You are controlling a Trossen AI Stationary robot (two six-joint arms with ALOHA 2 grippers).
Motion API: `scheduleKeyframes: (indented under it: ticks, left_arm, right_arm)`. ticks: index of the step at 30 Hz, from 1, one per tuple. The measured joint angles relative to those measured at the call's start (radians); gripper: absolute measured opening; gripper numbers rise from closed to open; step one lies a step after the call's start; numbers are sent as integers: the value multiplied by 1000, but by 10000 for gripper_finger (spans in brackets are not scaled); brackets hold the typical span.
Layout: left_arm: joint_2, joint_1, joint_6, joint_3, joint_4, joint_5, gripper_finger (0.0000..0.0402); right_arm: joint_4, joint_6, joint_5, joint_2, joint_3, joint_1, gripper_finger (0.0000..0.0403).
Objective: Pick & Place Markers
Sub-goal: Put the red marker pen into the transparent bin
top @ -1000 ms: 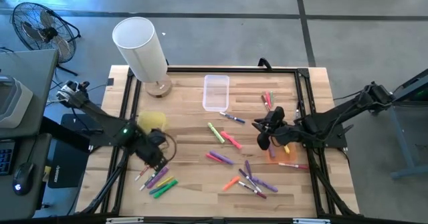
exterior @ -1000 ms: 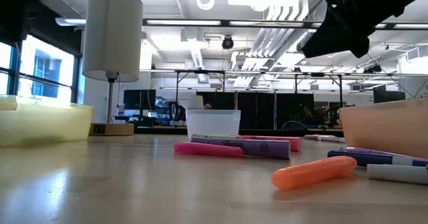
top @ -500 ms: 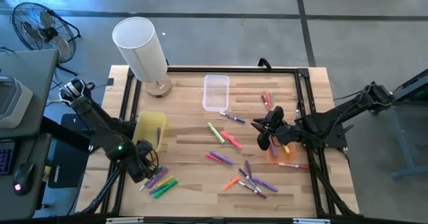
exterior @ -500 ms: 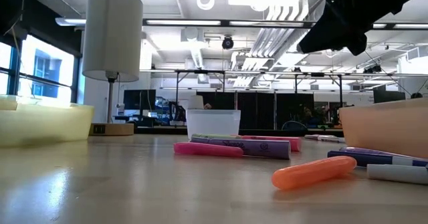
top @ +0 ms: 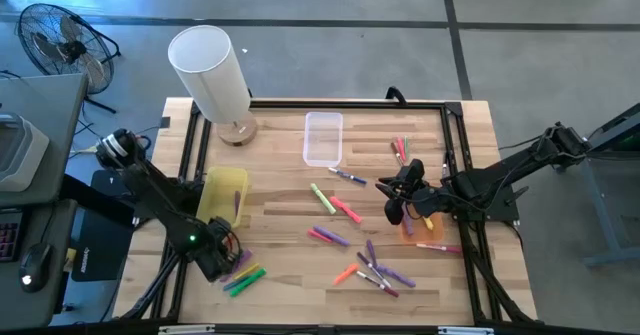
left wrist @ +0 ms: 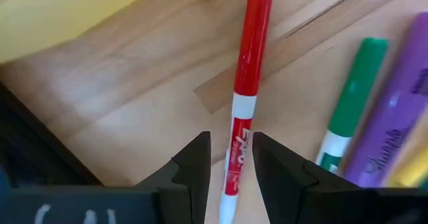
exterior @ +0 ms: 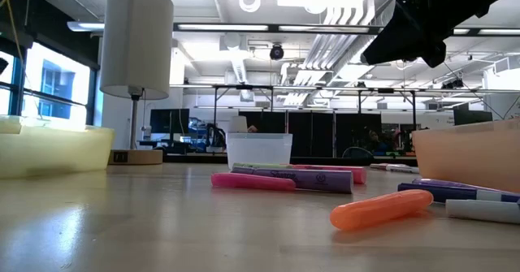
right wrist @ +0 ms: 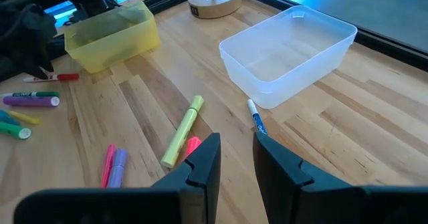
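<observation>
Several markers lie loose on the wooden table. At the near left, a red marker (left wrist: 251, 63) lies flat beside a green marker (left wrist: 351, 97) and a purple marker (left wrist: 401, 117). My left gripper (left wrist: 232, 150) points straight down over the red marker's white end. It is open, with one finger on either side of the marker and a gap to each. In the high view my left gripper (top: 218, 258) stands just near of the yellow bin (top: 222, 195). My right gripper (top: 393, 197) hangs open and empty above the table's right half.
A clear bin (top: 323, 138) stands at the far middle. An orange bin (exterior: 471, 154) sits at the right, under the right arm. A lamp (top: 210, 70) stands at the far left corner. More markers, among them a yellow-green marker (top: 321, 197), are scattered over the middle and near right.
My left gripper has come down from beside the yellow bin toward the table's near edge. It rolled about its own axis on the way and now stands low over the red marker. The bin shows fully again.
</observation>
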Motion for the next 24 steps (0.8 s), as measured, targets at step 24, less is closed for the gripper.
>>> scheduleKeyframes:
  ticks: [24]
  left_arm:
    - [88,0,77,16,52,25,21]
  right_arm:
    - [0,16,1,0,0,0,78]
